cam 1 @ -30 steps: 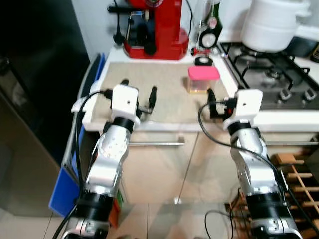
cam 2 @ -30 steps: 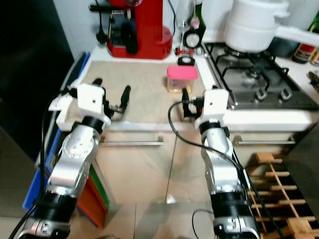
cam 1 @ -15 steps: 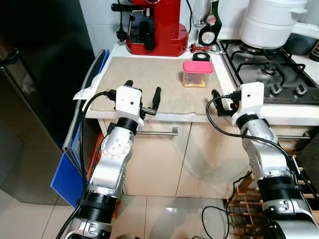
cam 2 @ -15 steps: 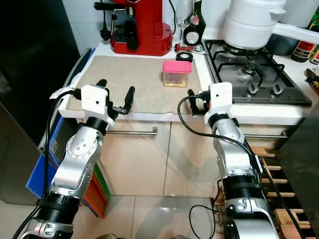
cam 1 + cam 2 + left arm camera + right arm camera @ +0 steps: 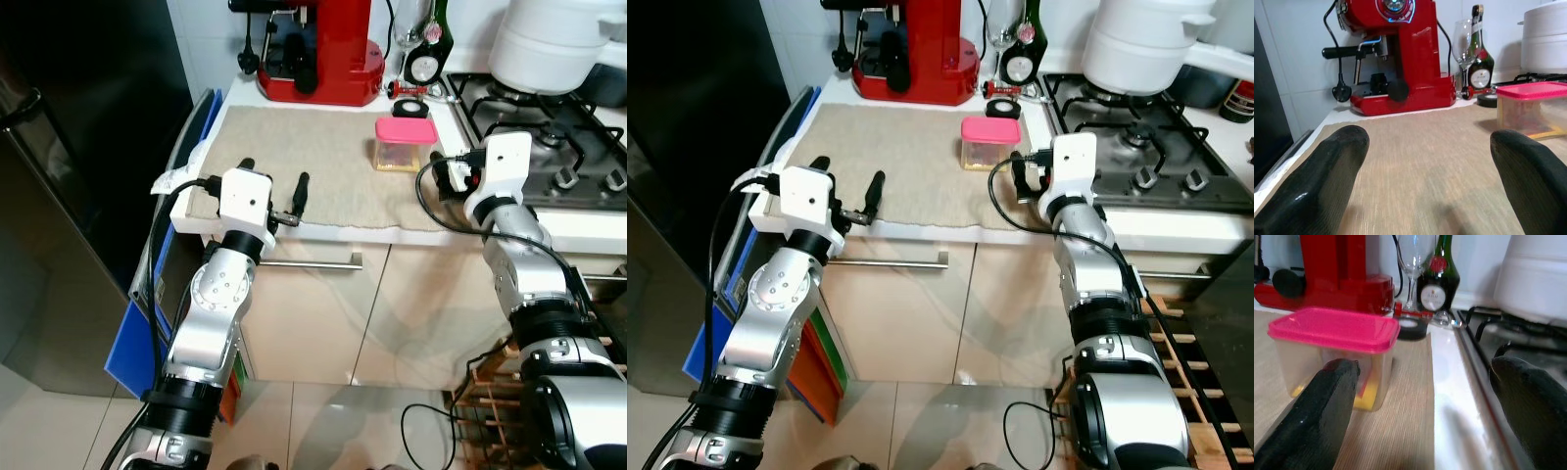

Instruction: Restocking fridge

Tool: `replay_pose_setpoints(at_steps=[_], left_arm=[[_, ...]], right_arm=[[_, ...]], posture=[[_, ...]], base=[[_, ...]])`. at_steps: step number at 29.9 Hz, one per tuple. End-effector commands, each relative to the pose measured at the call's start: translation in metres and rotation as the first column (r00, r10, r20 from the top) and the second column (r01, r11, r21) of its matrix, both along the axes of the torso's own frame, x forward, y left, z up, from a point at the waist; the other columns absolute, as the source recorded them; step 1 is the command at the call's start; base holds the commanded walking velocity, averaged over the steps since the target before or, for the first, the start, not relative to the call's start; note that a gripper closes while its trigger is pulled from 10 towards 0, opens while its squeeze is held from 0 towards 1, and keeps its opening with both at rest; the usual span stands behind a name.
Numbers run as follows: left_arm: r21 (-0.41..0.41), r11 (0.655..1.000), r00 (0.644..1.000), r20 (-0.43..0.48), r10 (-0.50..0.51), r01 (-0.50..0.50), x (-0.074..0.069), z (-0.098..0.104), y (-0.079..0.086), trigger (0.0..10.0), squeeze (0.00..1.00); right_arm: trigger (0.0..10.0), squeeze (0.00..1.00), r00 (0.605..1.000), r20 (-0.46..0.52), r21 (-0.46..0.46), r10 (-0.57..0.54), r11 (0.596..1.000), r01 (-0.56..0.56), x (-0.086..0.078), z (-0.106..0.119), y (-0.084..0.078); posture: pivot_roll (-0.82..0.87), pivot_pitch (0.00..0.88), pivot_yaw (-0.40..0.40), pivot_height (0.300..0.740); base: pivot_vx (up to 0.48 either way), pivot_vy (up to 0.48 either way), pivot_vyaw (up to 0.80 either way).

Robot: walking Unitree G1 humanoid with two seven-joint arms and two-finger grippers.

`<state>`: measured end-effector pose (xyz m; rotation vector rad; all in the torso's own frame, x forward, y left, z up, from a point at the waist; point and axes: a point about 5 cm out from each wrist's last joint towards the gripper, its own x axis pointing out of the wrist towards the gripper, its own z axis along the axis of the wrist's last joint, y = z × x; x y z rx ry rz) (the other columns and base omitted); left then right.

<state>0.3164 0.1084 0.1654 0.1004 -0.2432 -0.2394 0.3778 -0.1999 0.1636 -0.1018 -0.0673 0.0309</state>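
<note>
A clear container with a pink lid stands on the beige mat on the counter. My right gripper is open, just right of it and low over the mat's right edge. In the right wrist view the container sits partly behind one fingertip, nothing between the fingers. My left gripper is open over the mat's front edge, well to the left of the container. The dark fridge stands at the left.
A red espresso machine, a wine glass and a bottle line the back wall. A hob with a white pot lies right. A blue board leans beside the fridge; a wooden rack stands low right.
The camera has shifted. My right gripper has moved forward from the counter's front edge to beside the container. The left gripper stays at the mat's front edge.
</note>
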Motion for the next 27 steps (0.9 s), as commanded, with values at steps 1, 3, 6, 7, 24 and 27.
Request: replay_pose_setpoints(at_steps=[1,3,6,7,24,27], left_arm=[[0.002,1.0,1.0,-0.014,0.002,-0.002,0.003,0.001,0.002,10.0,0.0],[0.003,1.0,1.0,-0.015,0.001,-0.001,0.004,0.001,0.002,10.0,0.0],[0.007,1.0,1.0,-0.017,-0.006,0.006,0.004,0.002,0.002,10.0,0.0],[0.009,1.0,1.0,-0.017,-0.008,0.008,0.004,0.002,0.002,10.0,0.0],[0.018,1.0,1.0,-0.023,-0.012,0.012,0.007,0.003,0.001,10.0,0.0],[0.019,1.0,1.0,-0.022,-0.014,0.014,0.007,0.003,0.0,10.0,0.0]], right_arm=[[10.0,0.0,1.0,0.003,0.029,-0.026,0.999,0.026,0.003,0.0,0.001],[10.0,0.0,1.0,0.005,0.03,-0.03,0.999,0.03,0.004,0.0,0.004],[10.0,0.0,0.999,0.015,0.038,-0.033,0.999,0.032,0.006,0.002,0.005],[10.0,0.0,0.999,0.02,0.039,-0.031,0.999,0.03,0.008,0.004,0.005],[10.0,0.0,0.988,-0.103,0.226,0.114,0.97,-0.088,0.023,0.006,0.012],[10.0,0.0,0.98,-0.11,0.276,0.168,0.952,-0.133,0.024,0.006,0.018]], posture=[[-0.01,0.005,0.013,0.74],[-0.02,0.007,0.016,0.74],[-0.02,0.01,0.02,0.74],[-0.02,0.011,0.021,0.74],[0.0,0.012,0.024,0.74],[0.0,0.012,0.023,0.74]], base=[[0.0,0.0,0.0],[0.0,0.0,0.0],[0.0,0.0,0.0],[0.0,0.0,0.0],[0.0,0.0,0.0],[0.0,0.0,0.0]])
